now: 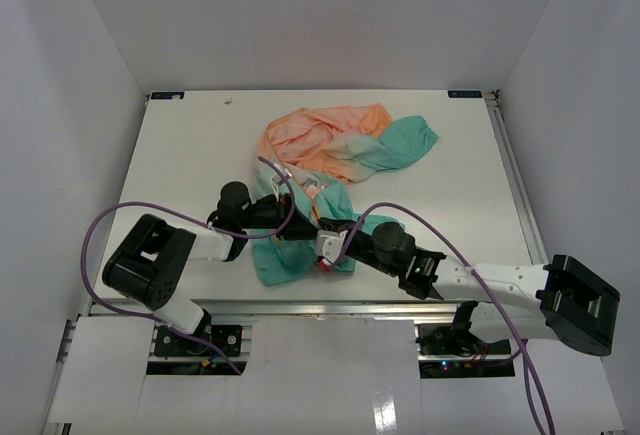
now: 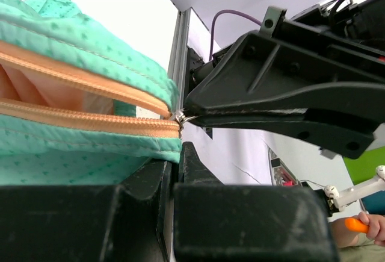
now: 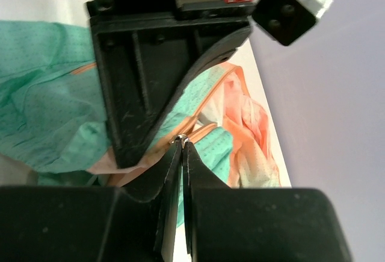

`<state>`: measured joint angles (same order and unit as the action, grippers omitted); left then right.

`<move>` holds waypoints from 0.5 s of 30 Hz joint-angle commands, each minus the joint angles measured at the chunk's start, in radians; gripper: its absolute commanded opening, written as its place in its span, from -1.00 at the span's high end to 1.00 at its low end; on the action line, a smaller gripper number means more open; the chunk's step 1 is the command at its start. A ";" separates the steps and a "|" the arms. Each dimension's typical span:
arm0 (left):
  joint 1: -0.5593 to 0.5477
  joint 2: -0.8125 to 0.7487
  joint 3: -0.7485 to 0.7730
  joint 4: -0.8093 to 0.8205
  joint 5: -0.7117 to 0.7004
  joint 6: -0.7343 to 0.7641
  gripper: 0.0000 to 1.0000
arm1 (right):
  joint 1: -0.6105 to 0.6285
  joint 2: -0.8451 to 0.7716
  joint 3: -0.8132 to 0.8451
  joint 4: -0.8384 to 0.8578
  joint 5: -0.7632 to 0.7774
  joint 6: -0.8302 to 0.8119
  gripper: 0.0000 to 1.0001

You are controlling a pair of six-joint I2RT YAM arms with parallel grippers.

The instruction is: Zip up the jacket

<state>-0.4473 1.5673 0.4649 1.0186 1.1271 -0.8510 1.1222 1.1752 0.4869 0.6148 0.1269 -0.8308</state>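
The jacket (image 1: pixel 330 145) lies crumpled mid-table, peach-orange at the back and teal at the right and near side. My left gripper (image 1: pixel 305 217) is shut on the teal bottom hem (image 2: pixel 150 147), just below the end of the orange zipper tape (image 2: pixel 90 123). My right gripper (image 1: pixel 325 235) meets it from the right. Its fingers (image 2: pixel 271 105) are shut on the small metal zipper pull (image 2: pixel 182 116). In the right wrist view the pull (image 3: pixel 181 138) sits at the tips of the right gripper (image 3: pixel 182 146), with the left gripper's black body (image 3: pixel 144 63) just beyond. The zipper teeth are apart above the pull.
White walls enclose the white table (image 1: pixel 200 145). An aluminium rail (image 1: pixel 300 307) runs along its near edge. Purple cables (image 1: pixel 110 220) loop beside both arms. A person's hand (image 2: pixel 370 226) shows far off in the left wrist view.
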 commanded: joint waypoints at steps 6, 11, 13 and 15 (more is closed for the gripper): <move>-0.023 -0.048 0.002 -0.082 0.019 0.045 1.00 | -0.085 0.020 0.130 0.180 -0.012 0.065 0.85; -0.024 -0.058 -0.006 -0.085 0.011 0.044 1.00 | -0.115 0.055 0.155 0.169 -0.034 0.083 0.85; -0.025 -0.066 -0.014 -0.091 0.001 0.043 1.00 | -0.140 0.074 0.176 0.168 -0.041 0.103 0.85; -0.027 -0.074 -0.024 -0.102 -0.007 0.044 1.00 | -0.171 0.099 0.199 0.162 -0.051 0.136 0.85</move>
<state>-0.4538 1.5377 0.4683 0.9745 1.0769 -0.8205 1.0223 1.2494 0.5794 0.6312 0.0398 -0.7361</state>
